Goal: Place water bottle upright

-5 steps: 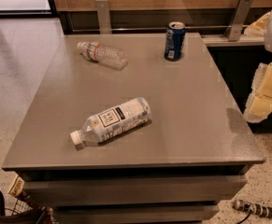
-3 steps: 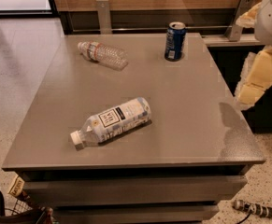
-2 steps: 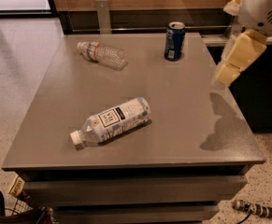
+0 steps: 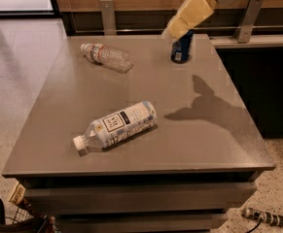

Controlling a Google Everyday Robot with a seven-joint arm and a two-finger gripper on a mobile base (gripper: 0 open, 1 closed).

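The water bottle [image 4: 107, 57], small, clear and ribbed with a white cap and a red-and-white label band, lies on its side at the far left of the grey table [image 4: 189, 140]. My gripper [image 4: 172, 32] hangs above the far right part of the table, in front of the blue can [image 4: 181, 50], well to the right of the water bottle. It holds nothing that I can see.
A larger bottle [image 4: 115, 124] with a big white-and-dark label lies on its side near the table's front middle. The blue can stands upright at the back right. Metal posts [image 4: 108, 14] and a wooden wall run behind the table.
My arm has swung in from the right edge, up and to the left, over the table toward the blue can. The bottles and the can have not moved.
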